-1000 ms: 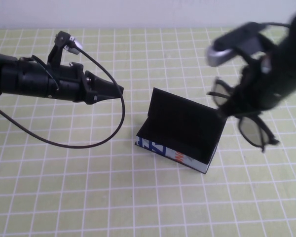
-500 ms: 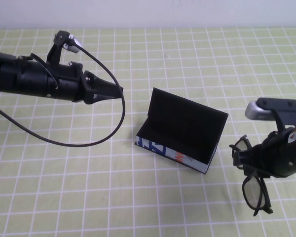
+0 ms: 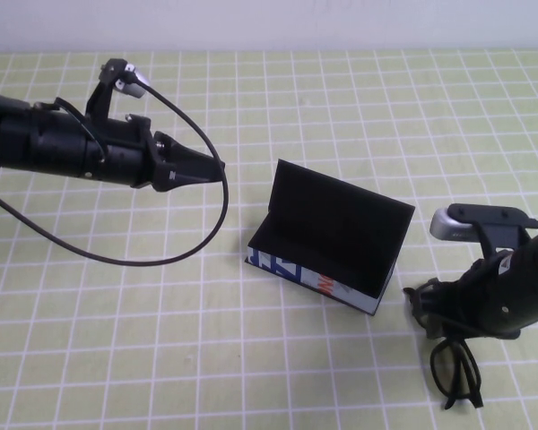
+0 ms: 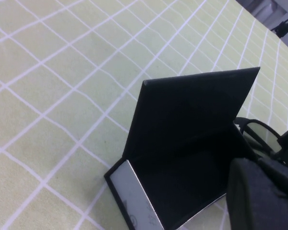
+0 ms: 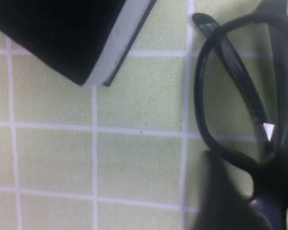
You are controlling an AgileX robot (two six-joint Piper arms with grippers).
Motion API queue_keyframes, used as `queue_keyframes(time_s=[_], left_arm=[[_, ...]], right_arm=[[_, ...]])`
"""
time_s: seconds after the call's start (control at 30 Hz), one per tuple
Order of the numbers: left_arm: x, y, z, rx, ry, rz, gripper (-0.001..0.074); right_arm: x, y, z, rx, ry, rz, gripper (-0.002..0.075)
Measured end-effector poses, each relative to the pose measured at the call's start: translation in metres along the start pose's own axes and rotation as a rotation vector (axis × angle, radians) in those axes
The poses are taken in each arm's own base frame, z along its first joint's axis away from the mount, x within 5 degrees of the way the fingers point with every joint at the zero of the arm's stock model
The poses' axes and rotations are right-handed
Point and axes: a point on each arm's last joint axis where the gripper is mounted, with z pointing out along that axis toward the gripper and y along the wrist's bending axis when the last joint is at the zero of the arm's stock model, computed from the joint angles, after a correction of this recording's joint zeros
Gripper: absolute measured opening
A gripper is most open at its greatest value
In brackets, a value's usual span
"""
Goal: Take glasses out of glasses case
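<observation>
Right gripper (image 3: 435, 309) releases glasses (image 3: 455, 369), fingers hidden; left gripper (image 3: 206, 167) idle.

A robot test bench: a green grid-lined mat (image 3: 161, 340) covers the table before a plain white wall (image 3: 251, 22).

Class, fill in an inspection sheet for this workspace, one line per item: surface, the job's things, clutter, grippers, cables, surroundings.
Surface: green cloth with a white grid.
Job's things: glasses case stands open, lid raised, interior looks empty; glasses are outside it, lying on the cloth on the robot's right.
Clutter: nothing seen.
Grippers: right gripper is beside the case, open around the glasses; left gripper hangs above the cloth left of the case, shut, holding nothing.
Cables: black cable loops from the left arm's wrist camera down over the cloth.
Surroundings: plain white wall behind the table.
</observation>
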Motion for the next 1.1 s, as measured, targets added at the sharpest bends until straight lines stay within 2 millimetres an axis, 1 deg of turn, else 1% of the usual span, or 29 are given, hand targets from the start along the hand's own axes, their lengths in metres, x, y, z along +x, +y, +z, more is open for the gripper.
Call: queue_keyframes(time_s=[0.07, 0.1, 0.13, 0.2, 0.27, 0.4, 0.5, 0.57, 0.6, 0.67, 0.73, 0.77, 0.83, 0.87, 0.93, 1.0, 1.1], left_arm=[[0.0, 0.0, 0.0, 0.0, -0.002, -0.001, -0.0004], [-0.001, 0.0, 0.0, 0.0, -0.004, -0.002, -0.0004], [-0.002, -0.002, -0.001, -0.001, -0.007, -0.003, -0.0004], [-0.007, -0.006, -0.006, -0.02, -0.019, 0.003, -0.0004], [-0.015, -0.014, -0.013, -0.05, -0.033, 0.012, -0.0004], [-0.035, -0.04, -0.034, -0.144, -0.064, 0.061, -0.0004], [-0.044, -0.064, -0.054, -0.252, -0.13, 0.095, -0.0004], [-0.045, -0.085, -0.07, -0.336, -0.197, 0.109, -0.0004], [-0.042, -0.096, -0.078, -0.381, -0.235, 0.111, -0.0004], [-0.029, -0.114, -0.091, -0.455, -0.3, 0.112, -0.0004], [-0.013, -0.136, -0.105, -0.535, -0.376, 0.127, -0.0004], [-0.005, -0.144, -0.111, -0.575, -0.407, 0.131, -0.0004], [0.017, -0.165, -0.123, -0.652, -0.481, 0.134, -0.0004], [0.026, -0.176, -0.13, -0.682, -0.518, 0.145, -0.0004], [0.052, -0.193, -0.14, -0.755, -0.575, 0.159, -0.0004], [0.078, -0.207, -0.147, -0.811, -0.613, 0.172, -0.0004], [0.114, -0.227, -0.156, -0.883, -0.693, 0.215, -0.0004]], right_arm=[[0.0, 0.0, -0.001, -0.001, -0.005, -0.001, 0.0319], [0.0, 0.001, -0.003, -0.003, -0.009, -0.001, 0.034], [0.0, 0.001, -0.006, -0.006, -0.012, -0.003, 0.0347], [0.002, 0.003, -0.017, -0.016, -0.019, -0.009, 0.0337], [0.005, 0.005, -0.034, -0.034, -0.04, -0.015, 0.0307], [0.02, 0.009, -0.081, -0.077, -0.09, -0.046, 0.0206], [0.039, 0.01, -0.122, -0.107, -0.156, -0.088, 0.0138], [0.057, 0.007, -0.149, -0.131, -0.229, -0.128, 0.0092], [0.066, 0.006, -0.159, -0.141, -0.254, -0.144, 0.0071], [0.087, 0.002, -0.181, -0.166, -0.33, -0.18, 0.0024], [0.108, -0.003, -0.199, -0.187, -0.412, -0.213, 0.0001], [0.117, -0.005, -0.206, -0.199, -0.456, -0.228, -0.0005], [0.133, -0.01, -0.215, -0.216, -0.53, -0.248, -0.0011], [0.14, -0.012, -0.217, -0.223, -0.569, -0.264, -0.0013], [0.15, -0.015, -0.216, -0.243, -0.643, -0.293, -0.0014], [0.156, -0.017, -0.213, -0.272, -0.723, -0.321, -0.0015], [0.158, -0.018, -0.198, -0.334, -0.842, -0.331, -0.0015]])
